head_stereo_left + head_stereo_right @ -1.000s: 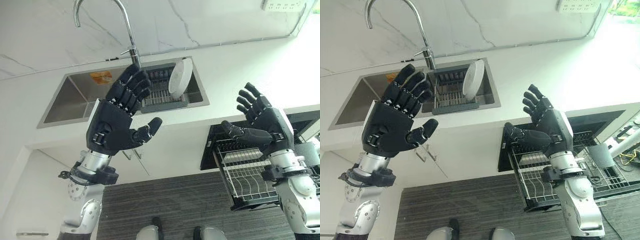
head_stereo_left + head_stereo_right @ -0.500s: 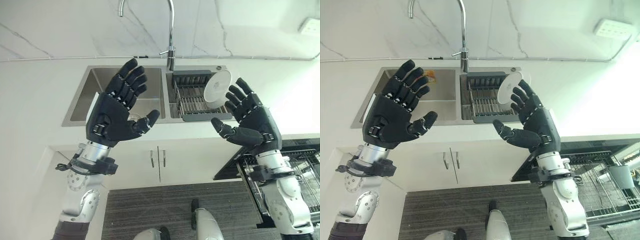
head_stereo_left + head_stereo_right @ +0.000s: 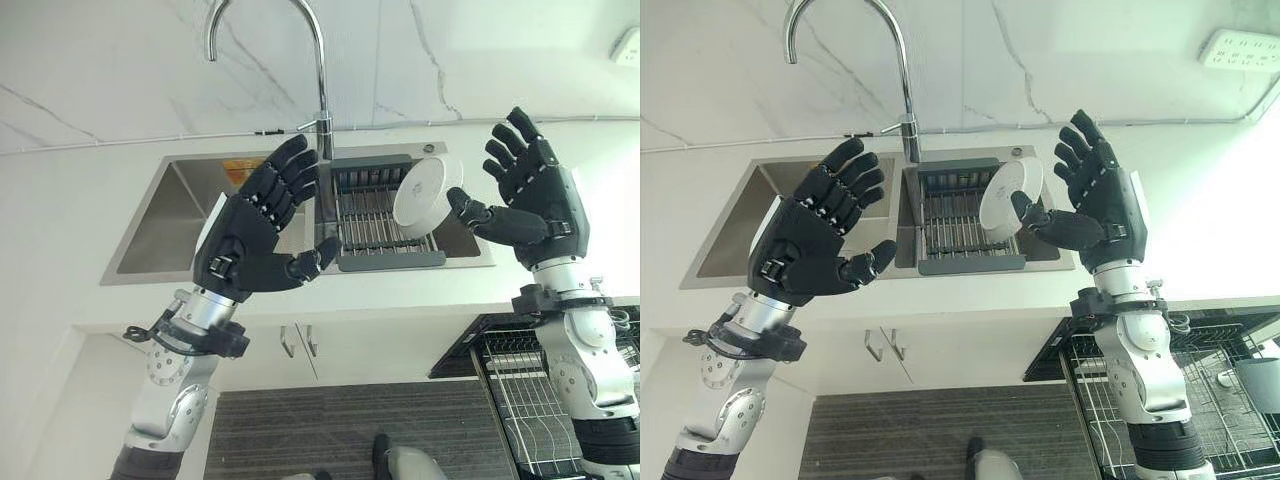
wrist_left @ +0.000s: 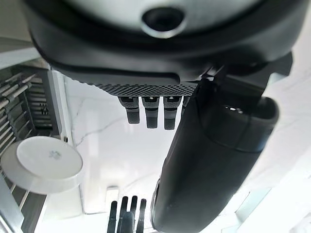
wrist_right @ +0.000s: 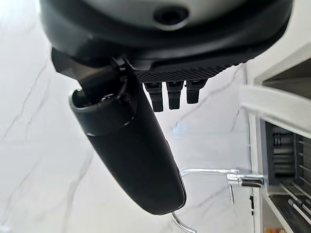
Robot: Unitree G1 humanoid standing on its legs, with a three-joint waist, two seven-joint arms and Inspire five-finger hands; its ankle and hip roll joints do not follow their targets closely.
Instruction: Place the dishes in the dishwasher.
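- Fingers on both of your hands are spread straight and hold nothing: your left hand [image 3: 245, 262] is raised, palm inward, over the front edge of the sink, and your right hand [image 3: 535, 205] is raised over the bench to the right of the sink, thumb stretched toward the plate.
- Your white bench [image 3: 60, 210] runs across the whole scene under a marbled white wall, with white cabinet doors [image 3: 300, 350] below its front edge.
- Your steel sink [image 3: 165, 215] is set into the bench; its left basin is open, and its right half carries a dark drying rack [image 3: 375, 225] with metal bars.
- Your dishwasher rack [image 3: 1110, 400] is pulled out low on the right, beneath the bench, its wire tines showing.
- Your tall curved tap [image 3: 315, 70] rises from the back rim of the sink, between the basin and the drying rack.
- Your task's thing, the white round plate [image 3: 428, 190], stands on edge at the right end of the drying rack, tilted, its underside toward you. It lies just beside your right thumb; you cannot tell from these views whether the thumb touches it.
- Your left wrist view shows the same plate [image 4: 43, 164] against the rack bars, apart from the left hand.
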